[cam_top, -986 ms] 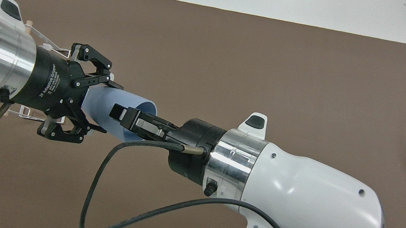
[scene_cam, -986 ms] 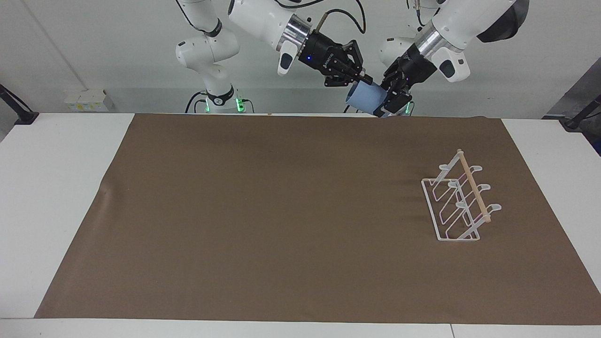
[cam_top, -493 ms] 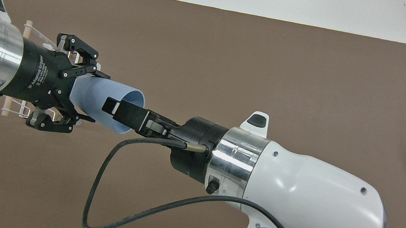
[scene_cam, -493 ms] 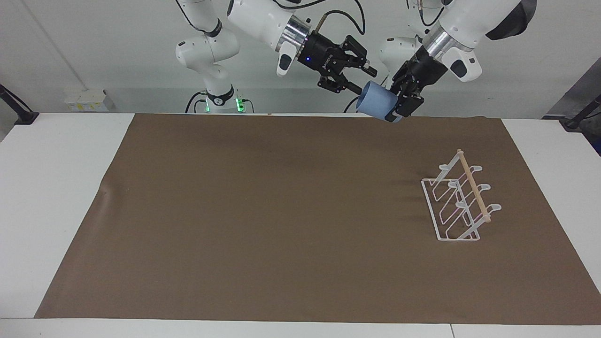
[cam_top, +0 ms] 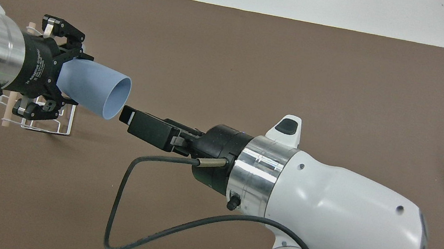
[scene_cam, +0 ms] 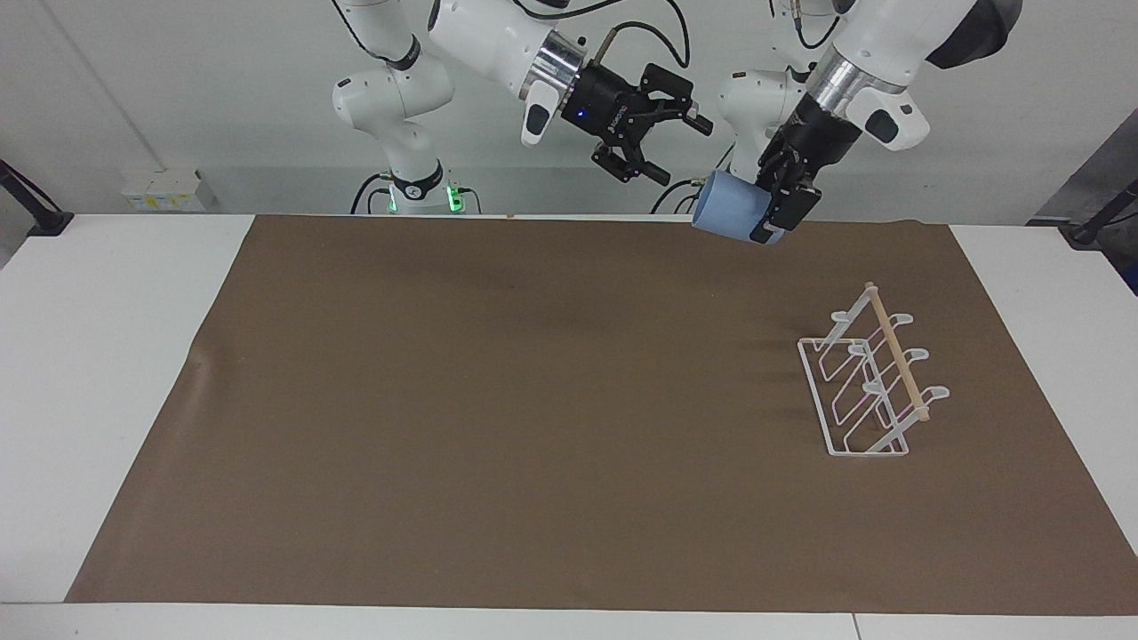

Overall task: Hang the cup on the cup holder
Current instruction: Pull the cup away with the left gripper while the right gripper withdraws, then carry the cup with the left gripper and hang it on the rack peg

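Your cup [scene_cam: 729, 206] is up in the air, lying nearly on its side: its long axis runs almost level, and in the overhead view its open mouth [cam_top: 116, 97] points toward the right tool [scene_cam: 677, 144]. The left tool [scene_cam: 775, 206] is clamped on the cup's base end and holds it over the mat [scene_cam: 533, 400], well in from the robots' end. The right tool's fingers stand spread wide with nothing in them, apart from the cup's mouth. The rack [scene_cam: 871, 382] stands on the mat toward the left arm's end of the surface [scene_cam: 116, 356], well apart from the cup.
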Motion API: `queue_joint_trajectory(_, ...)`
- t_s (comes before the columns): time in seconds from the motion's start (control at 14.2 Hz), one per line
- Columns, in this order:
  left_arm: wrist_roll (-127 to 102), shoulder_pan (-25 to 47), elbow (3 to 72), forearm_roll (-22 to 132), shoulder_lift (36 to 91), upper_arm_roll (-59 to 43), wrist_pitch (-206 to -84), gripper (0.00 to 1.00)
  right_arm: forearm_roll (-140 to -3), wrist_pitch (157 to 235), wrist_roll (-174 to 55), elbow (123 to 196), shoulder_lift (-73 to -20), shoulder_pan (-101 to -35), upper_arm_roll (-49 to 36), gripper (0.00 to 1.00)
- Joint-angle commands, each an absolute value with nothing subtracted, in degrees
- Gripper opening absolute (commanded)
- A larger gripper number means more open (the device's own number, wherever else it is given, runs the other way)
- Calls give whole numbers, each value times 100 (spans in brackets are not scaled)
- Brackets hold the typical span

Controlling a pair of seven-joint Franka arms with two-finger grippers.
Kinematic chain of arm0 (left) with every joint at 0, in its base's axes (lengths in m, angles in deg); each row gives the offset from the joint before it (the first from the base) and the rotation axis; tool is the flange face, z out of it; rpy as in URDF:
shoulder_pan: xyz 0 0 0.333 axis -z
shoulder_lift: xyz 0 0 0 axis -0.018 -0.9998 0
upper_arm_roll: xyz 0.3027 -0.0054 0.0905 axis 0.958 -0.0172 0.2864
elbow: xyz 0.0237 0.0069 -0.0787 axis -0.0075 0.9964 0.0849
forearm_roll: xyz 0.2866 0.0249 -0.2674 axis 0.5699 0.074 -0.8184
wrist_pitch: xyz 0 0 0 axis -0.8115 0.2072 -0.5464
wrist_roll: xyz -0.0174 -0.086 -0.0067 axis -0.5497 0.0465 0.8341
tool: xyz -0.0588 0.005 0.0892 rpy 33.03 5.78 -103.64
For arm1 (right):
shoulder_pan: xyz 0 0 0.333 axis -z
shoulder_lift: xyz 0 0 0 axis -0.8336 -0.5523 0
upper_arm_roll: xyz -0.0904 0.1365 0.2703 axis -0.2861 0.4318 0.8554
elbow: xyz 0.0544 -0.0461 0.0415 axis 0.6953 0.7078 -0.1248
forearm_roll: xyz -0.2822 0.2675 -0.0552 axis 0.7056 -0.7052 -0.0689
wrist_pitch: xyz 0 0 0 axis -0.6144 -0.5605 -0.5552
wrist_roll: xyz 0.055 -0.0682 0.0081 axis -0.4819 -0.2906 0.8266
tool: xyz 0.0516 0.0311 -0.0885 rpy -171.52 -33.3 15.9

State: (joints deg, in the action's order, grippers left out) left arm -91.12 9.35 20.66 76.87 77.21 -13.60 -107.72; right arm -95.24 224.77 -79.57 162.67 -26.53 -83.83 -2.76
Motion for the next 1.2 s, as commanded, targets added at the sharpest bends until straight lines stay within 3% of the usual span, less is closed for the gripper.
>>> queue_joint_trajectory(0.0,-8988,1022,2571,8488,7968,-1308,-11365,0,-8473,21915,-7372,16298,-2645,-8075,-243,100)
queue_joint_trajectory(0.42,-9058,1092,3784,10449,8400,-1308,-12210,0,-6099,20534,-6087,16280,-2637,-7608,-243,100)
queue_joint_trajectory(0.7,-10007,1075,3829,12076,7996,-1308,-12237,0,-5279,19777,-6130,16271,-2628,-7029,-269,100)
queue_joint_trajectory(1.13,-11132,1232,3610,13923,7073,-1308,-11560,0,-4497,19293,-6481,16280,-2637,-5956,-269,97)
